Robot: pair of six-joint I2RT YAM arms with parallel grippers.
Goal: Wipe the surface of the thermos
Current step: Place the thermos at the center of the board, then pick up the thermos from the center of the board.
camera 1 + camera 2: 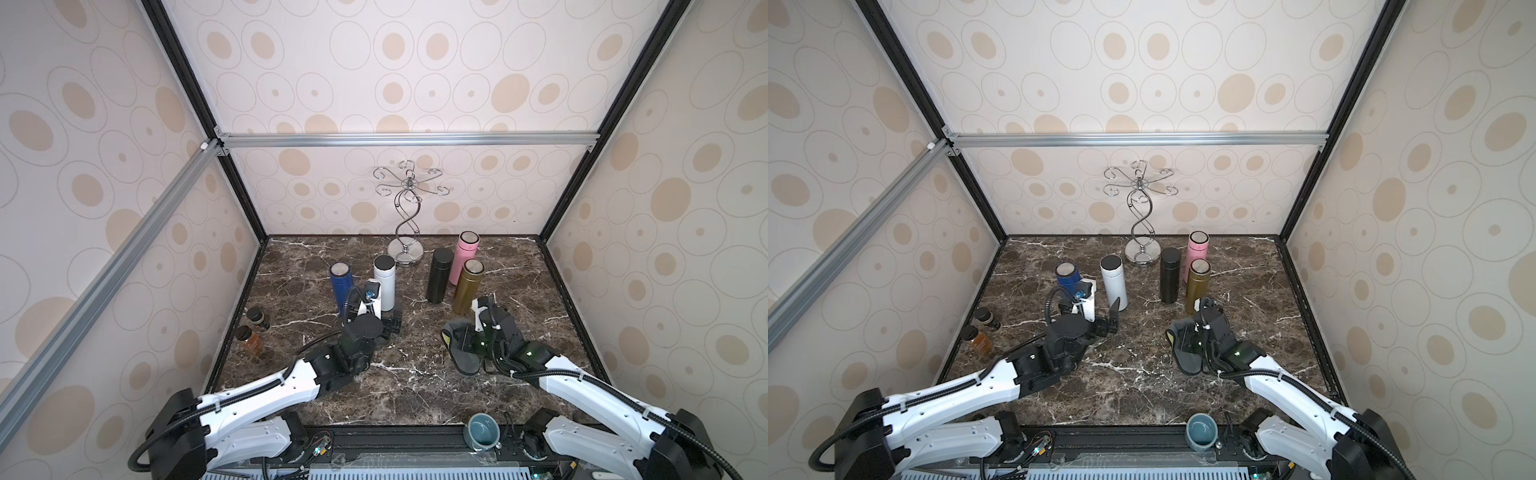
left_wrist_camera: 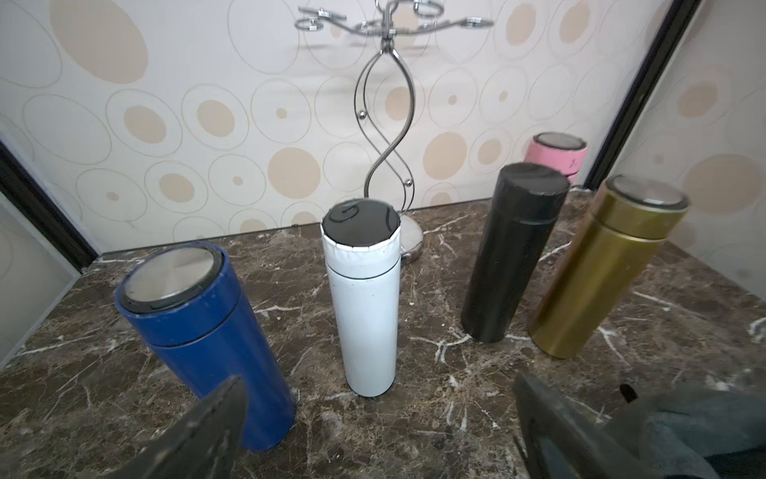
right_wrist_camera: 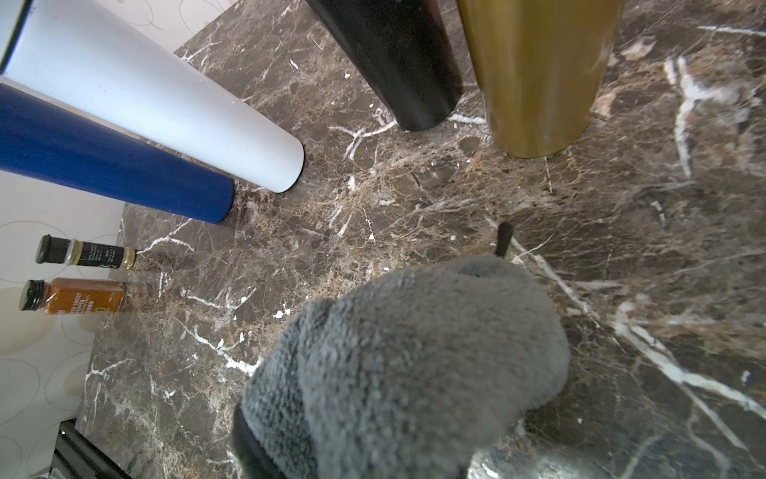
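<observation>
**Left gripper spread before the white thermos: tipping risk noted**

The left gripper stands with its jaws spread wide and empty, low over the surface. It faces the white thermos, which stands upright ahead of the fingertips and not yet between them. The right gripper is pinched on a bunched grey cloth, close in front of the gold thermos.

Findings, as judgements:

- The blue thermos stands just beside the white one. A jaw spread this wide could clip it on the way in. Tall and narrow as it is, it would likely topple.
- If the jaws close high or off-centre on the smooth white wall, the thermos may slip or tilt rather than seat.
- Wiping before the white thermos is firmly held would push it over, possibly toward the black thermos.
- The right arm is near the gold thermos, so a swing toward the white one could knock it.
- The cloth is gathered loosely. A hanging fold may drag on the surface or pull free under rubbing.
</observation>
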